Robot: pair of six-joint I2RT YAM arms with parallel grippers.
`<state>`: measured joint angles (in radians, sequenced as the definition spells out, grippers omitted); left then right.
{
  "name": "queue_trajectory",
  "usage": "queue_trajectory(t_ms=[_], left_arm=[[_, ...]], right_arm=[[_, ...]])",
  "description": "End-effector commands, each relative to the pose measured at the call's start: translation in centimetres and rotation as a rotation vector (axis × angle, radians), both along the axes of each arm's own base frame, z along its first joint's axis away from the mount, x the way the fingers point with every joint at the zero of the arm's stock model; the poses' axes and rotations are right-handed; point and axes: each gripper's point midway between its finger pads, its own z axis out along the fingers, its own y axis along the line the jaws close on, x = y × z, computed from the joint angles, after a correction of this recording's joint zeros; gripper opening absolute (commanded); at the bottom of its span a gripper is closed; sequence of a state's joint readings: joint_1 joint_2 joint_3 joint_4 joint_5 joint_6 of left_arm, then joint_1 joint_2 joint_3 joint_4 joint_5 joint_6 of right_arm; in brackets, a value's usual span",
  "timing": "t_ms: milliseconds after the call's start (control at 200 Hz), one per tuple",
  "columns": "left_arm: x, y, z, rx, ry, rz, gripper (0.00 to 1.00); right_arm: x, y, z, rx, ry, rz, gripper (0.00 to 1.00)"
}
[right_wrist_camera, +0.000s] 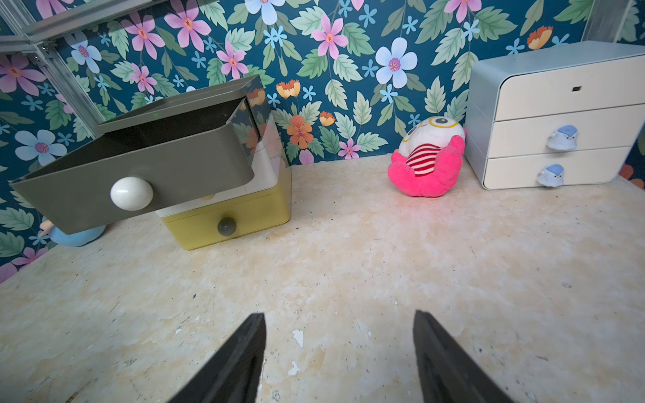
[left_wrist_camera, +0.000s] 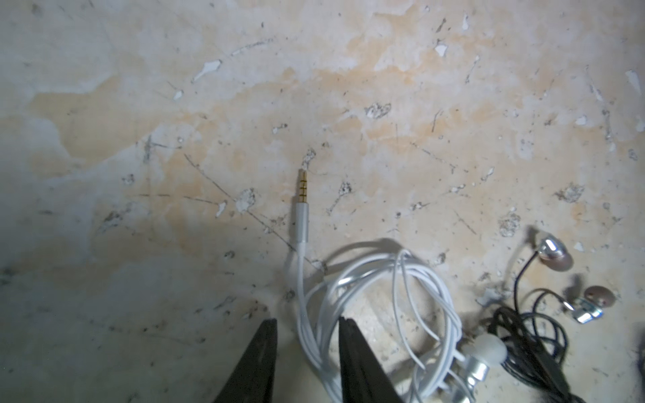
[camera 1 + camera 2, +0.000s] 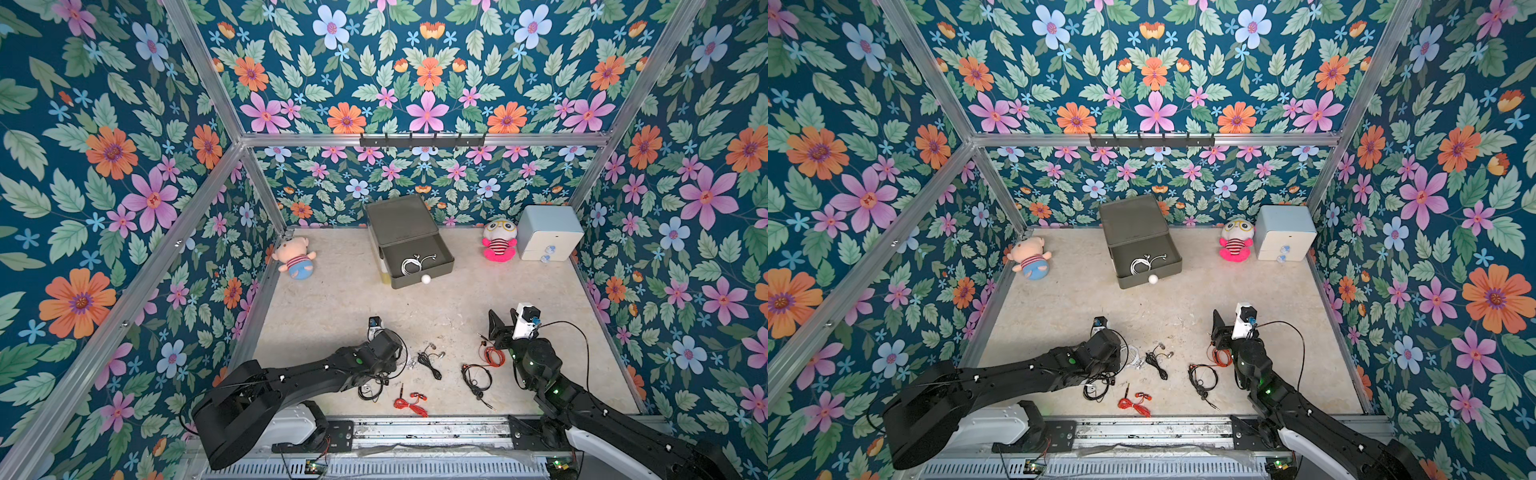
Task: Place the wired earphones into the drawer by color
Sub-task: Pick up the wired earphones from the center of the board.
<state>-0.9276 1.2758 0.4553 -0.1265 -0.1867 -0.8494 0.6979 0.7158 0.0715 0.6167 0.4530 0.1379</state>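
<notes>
In a top view, one white earphone coil (image 3: 415, 264) lies in the open grey drawer (image 3: 395, 252). Left wrist view: the left gripper (image 2: 307, 319), narrowly open, straddles strands of a second white coil (image 2: 405, 261) on the table (image 2: 139, 104). Its jack plug (image 2: 302, 216) points lengthwise away from the gripper. Right wrist view: the right gripper (image 1: 338, 314) stands wide, empty.

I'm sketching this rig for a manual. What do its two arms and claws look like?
The left arm and right arm are black, blocky links on white base shells, with small green lights. A white camera block tops the right wrist, a thin black cable looping beside it. The left claw and right claw each have two flat, tapering black fingers.
</notes>
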Motion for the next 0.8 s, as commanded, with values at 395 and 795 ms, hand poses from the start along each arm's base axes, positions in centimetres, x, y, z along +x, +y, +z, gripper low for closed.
queue_trajectory(t_ms=[395, 795], left_arm=[[-0.1, -0.2, -0.4, -0.014, 0.007, 0.015, 0.00], [1.2, 0.4, 1.6, -0.053, -0.085, 0.092, 0.00]], right_arm=[[0.1, -0.1, 0.8, 0.022, -0.030, -0.010, 0.71], [0.0, -0.1, 0.7, 0.019, -0.047, -0.007, 0.72]])
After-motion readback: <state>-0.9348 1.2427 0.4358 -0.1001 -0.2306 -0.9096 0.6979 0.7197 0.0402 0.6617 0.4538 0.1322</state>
